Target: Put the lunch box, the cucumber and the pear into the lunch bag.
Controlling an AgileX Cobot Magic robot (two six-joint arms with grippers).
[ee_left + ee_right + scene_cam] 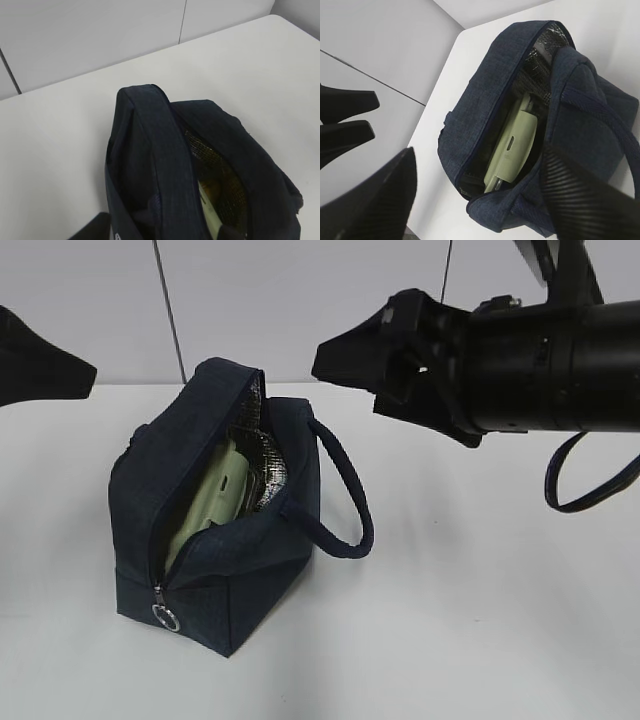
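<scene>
The lunch box (512,150) sits inside our unzipped bag (215,540); our right claw (475,195) hangs apart, the left's state unclear.

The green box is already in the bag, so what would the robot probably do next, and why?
Probably fetch the cucumber or pear, neither visible here. The lunch box sits inside the open lunch bag, and the right gripper hangs open and empty above it.
</scene>
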